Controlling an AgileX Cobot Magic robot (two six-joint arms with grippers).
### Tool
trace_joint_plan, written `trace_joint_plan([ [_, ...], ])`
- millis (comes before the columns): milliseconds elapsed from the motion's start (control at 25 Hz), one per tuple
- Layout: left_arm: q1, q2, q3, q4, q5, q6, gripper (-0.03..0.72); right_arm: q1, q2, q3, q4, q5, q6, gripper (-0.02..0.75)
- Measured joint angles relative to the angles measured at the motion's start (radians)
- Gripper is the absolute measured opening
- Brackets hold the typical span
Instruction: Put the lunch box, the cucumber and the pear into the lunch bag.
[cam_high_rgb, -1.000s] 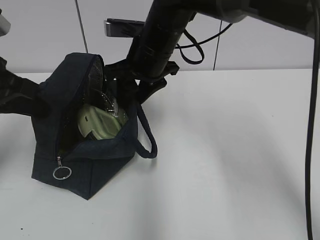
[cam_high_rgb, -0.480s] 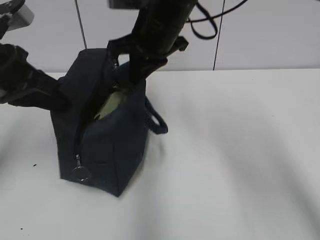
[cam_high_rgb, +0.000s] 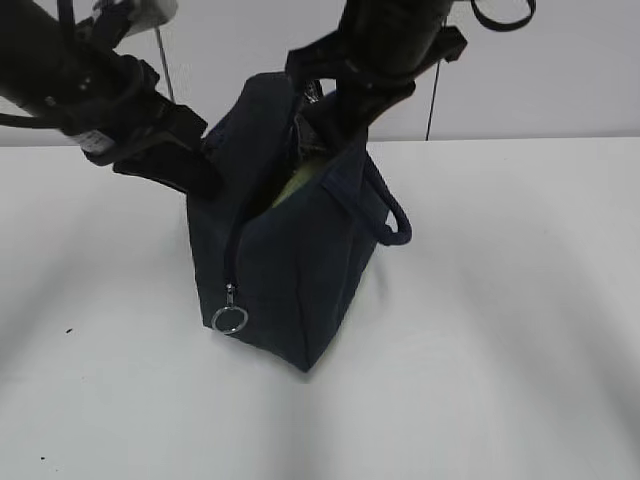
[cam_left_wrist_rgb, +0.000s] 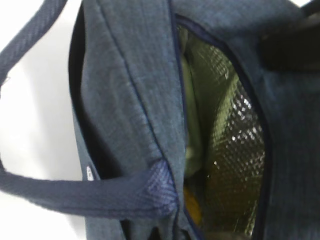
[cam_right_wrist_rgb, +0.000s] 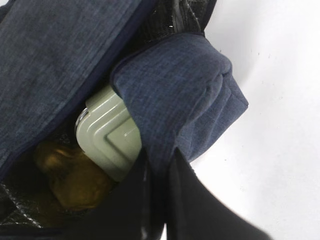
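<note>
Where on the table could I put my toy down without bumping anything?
The white table is bare to the right of the lunch bag and in front of it. It is also bare on the left below the left arm. Around the bag's top it is crowded: both arms meet there.

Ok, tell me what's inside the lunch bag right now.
Inside the lunch bag the right wrist view shows the lunch box with its sage-green lid, and the pear beside it against the silvery lining. No cucumber shows; fabric covers much of the interior.
</note>
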Motion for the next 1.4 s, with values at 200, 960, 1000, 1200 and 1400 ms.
trace_joint_plan([
  [200, -0.004, 0.042, -0.041, 0.007, 0.02, -0.001, -0.018, -0.027, -0.085, 0.236, 0.0, -0.175, 0.04, 0.026],
  [960, 0.02, 0.001, -0.051, 0.087, 0.024, -0.06, 0.325, -0.043, -0.214, 0.346, -0.005, -0.322, -0.004, 0.515],
  [1000, 0.025, -0.029, -0.045, 0.089, 0.0, -0.061, 0.327, -0.043, -0.238, 0.346, -0.007, -0.322, -0.013, 0.515],
  [1200, 0.026, -0.195, 0.085, 0.082, -0.154, -0.062, 0.321, -0.002, -0.371, 0.431, -0.007, -0.373, -0.037, 0.51],
  [1400, 0.026, -0.375, 0.353, 0.057, -0.394, -0.062, 0.316, 0.138, -0.513, 0.68, 0.012, -0.584, -0.064, 0.496],
])
